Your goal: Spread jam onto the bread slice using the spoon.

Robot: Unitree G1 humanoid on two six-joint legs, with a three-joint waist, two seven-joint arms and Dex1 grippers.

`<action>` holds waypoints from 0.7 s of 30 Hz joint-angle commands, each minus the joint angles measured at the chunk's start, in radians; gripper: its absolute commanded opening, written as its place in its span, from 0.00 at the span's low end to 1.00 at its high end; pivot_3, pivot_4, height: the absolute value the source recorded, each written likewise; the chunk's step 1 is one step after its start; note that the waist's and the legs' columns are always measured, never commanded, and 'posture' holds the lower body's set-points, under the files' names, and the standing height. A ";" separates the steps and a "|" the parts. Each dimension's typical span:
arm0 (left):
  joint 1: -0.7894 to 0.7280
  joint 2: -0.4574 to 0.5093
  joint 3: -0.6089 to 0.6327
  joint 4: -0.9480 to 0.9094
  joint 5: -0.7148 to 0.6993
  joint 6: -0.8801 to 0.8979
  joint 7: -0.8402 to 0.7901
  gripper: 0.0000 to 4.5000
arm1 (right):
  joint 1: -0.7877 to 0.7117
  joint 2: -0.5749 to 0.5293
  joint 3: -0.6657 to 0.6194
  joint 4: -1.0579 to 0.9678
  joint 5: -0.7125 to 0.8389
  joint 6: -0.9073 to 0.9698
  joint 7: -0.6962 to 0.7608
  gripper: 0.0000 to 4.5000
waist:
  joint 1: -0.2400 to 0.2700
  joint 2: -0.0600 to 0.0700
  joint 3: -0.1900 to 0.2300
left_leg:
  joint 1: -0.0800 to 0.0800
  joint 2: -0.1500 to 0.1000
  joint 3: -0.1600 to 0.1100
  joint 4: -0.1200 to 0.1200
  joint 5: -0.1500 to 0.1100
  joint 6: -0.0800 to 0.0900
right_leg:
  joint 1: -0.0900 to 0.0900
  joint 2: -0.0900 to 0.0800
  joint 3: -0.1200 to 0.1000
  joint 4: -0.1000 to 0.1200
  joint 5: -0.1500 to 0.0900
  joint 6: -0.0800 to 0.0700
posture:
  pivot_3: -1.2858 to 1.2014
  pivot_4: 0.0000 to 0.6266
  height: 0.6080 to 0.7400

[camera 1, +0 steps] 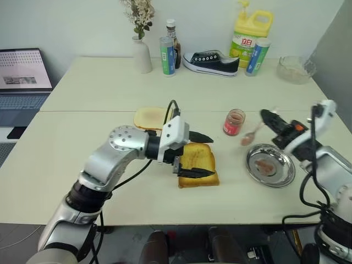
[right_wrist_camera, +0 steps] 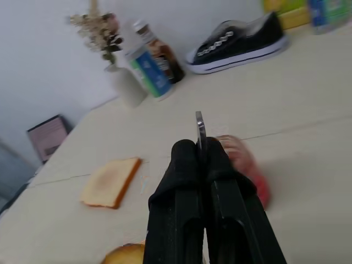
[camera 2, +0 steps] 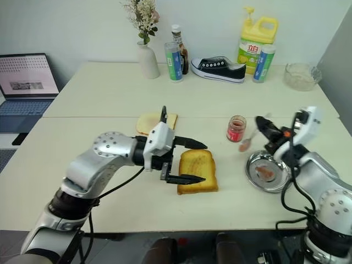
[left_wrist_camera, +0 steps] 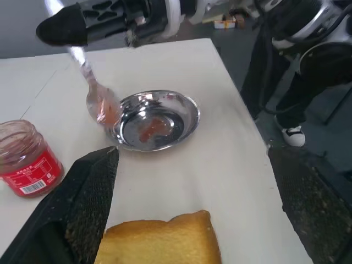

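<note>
Jam (camera 1: 234,124) sits in a small clear jar standing upright on the bench (camera 1: 99,99), between the bread slice (camera 1: 197,164) and a round steel dish (camera 1: 270,165). The dish holds a reddish smear at its centre. The spoon (camera 1: 252,133) hangs in the air between jar and dish, its pink-smeared bowl lowest and beside the dish's far-left rim, apart from the jar. Its handle is clamped between the closed fingers of the right pincer (camera 1: 268,117), which is raised above the bench to the right of the jar; in the right wrist view the metal handle stands up from between the two pressed-together fingers.

The thick golden bread slice lies flat near the bench's front edge, to the left of the jar. The left pincer (camera 1: 204,155) is spread wide over it, one black finger across the slice's far edge and the other across its near edge, gripping nothing. A thinner, paler slice (camera 1: 149,117) lies just behind the left wrist.

Along the back of the bench stand a white vase (camera 1: 142,54), a dark bottle (camera 1: 174,43), two tubes, a black sneaker (camera 1: 211,62), a yellow detergent jug (camera 1: 251,32) and a glass bowl (camera 1: 296,69). A laptop (camera 1: 23,77) sits off to the left.
</note>
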 commanded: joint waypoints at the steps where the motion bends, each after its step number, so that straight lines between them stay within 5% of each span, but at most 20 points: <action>1: -0.050 -0.060 -0.064 0.100 0.095 -0.123 -0.019 1.00 | 0.074 -0.011 -0.097 0.024 -0.039 -0.095 -0.012 0.01 | 0.001 0.000 0.000 | 0.000 0.000 0.000 0.000 0.000 0.000 | 0.000 0.000 0.000 0.000 0.000 0.000 | 0.52 0.24 1.00; 9: -0.080 -0.181 -0.087 0.227 0.168 -0.213 -0.016 1.00 | 0.158 0.000 -0.107 0.196 -0.112 -0.197 0.048 0.01 | -0.003 0.001 0.000 | 0.001 0.000 0.002 0.001 0.000 0.000 | 0.000 0.000 0.002 0.001 -0.002 0.004 | 0.52 0.24 1.00; 21: -0.074 -0.221 -0.088 0.210 0.188 -0.198 -0.017 1.00 | 0.173 0.045 -0.065 0.358 -0.141 -0.268 0.143 0.01 | -0.003 0.002 -0.001 | 0.002 0.000 0.002 0.001 0.000 0.000 | 0.002 0.000 0.003 0.001 -0.002 0.004 | 0.52 0.24 1.00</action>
